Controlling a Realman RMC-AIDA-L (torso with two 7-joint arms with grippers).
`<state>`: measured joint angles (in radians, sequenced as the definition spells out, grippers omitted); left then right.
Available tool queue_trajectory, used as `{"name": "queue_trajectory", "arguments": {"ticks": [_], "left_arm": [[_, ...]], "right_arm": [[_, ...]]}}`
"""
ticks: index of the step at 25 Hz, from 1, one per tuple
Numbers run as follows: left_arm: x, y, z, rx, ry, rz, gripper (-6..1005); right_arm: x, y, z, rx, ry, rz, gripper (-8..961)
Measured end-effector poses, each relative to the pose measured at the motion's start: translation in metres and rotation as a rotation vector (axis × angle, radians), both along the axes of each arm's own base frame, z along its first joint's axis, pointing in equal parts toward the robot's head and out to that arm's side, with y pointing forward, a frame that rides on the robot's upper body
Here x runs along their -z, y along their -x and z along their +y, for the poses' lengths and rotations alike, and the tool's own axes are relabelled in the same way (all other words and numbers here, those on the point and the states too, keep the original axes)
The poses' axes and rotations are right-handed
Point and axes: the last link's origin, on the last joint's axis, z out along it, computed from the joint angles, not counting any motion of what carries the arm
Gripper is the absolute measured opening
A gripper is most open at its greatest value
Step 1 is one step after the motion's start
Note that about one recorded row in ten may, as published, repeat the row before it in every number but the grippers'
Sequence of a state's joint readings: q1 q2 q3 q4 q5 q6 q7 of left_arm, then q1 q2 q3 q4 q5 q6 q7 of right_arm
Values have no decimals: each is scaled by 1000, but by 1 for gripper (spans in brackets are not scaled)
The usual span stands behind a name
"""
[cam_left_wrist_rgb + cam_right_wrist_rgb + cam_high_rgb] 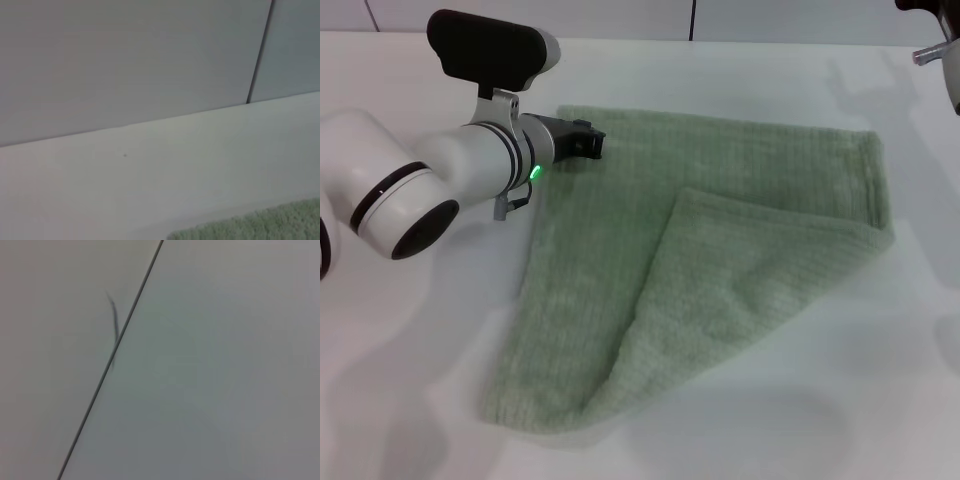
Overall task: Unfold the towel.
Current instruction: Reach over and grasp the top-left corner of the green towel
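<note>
Sage-green terry cloth, the towel, is lying on the white table with its near flap doubled over the middle, so it is not yet unfolded. I am bringing the left gripper to the far left corner, probably to take it; its opening I cannot tell. The right gripper is waiting beyond the far right corner.
</note>
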<state>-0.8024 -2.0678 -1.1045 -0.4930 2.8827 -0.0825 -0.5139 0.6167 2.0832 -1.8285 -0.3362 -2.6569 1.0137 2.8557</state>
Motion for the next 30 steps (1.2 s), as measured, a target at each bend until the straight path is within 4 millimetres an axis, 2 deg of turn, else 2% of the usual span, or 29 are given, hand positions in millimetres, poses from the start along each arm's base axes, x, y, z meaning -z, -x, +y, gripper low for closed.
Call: {"name": "queue_trajectory", "arguments": {"ticks": [21, 24, 30], "left_arm": [[0, 0, 3, -7, 6, 25, -2], [0, 0, 2, -9, 6, 25, -2], [0, 1, 2, -11, 6, 23, -2]], "right_arm": [[3, 5, 2, 12, 25, 28, 760], [7, 9, 4, 39, 69, 75, 760], [15, 35, 9, 114, 217, 159, 760]]}}
